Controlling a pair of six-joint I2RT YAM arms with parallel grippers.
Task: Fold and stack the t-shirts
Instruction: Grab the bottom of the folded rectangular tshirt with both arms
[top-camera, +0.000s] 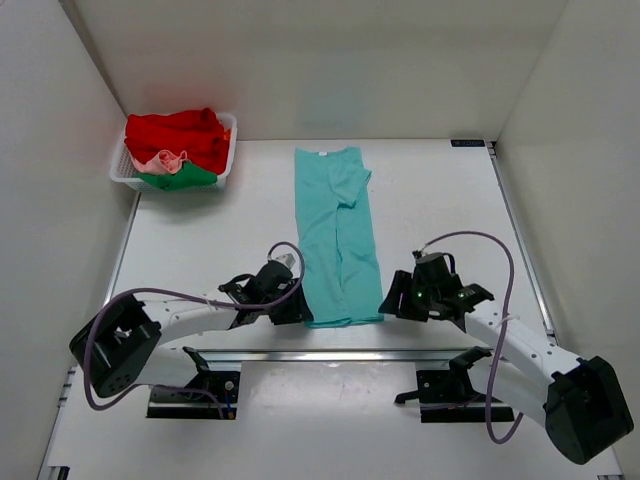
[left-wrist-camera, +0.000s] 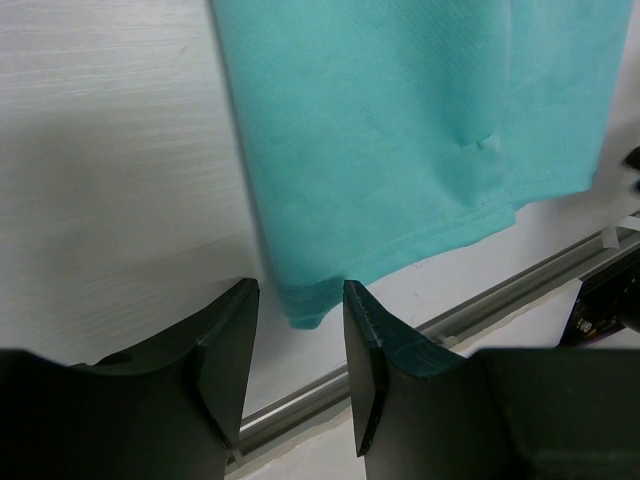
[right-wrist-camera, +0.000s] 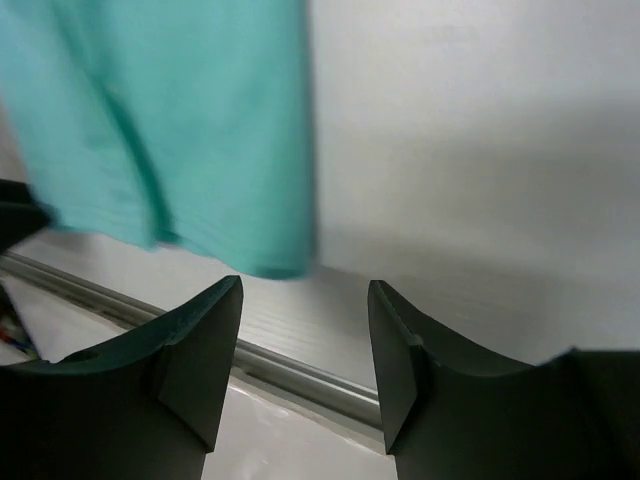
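A teal t-shirt (top-camera: 335, 235) lies flat in the middle of the table, folded lengthwise into a long narrow strip with its hem toward the arms. My left gripper (top-camera: 298, 308) sits at the hem's left corner. In the left wrist view this gripper (left-wrist-camera: 298, 290) is open, and the teal t-shirt's corner (left-wrist-camera: 305, 305) lies just past its tips with nothing pinched. My right gripper (top-camera: 392, 305) is by the hem's right corner. The right wrist view shows the right gripper (right-wrist-camera: 305, 285) open and empty, with the teal t-shirt (right-wrist-camera: 180, 120) ahead and to the left, apart from the fingers.
A white lattice basket (top-camera: 119, 178) at the back left holds a red t-shirt (top-camera: 180, 135), a pale pink one (top-camera: 165, 160) and a green one (top-camera: 188, 178). A metal rail (top-camera: 330, 355) runs along the table's near edge. White walls close in both sides.
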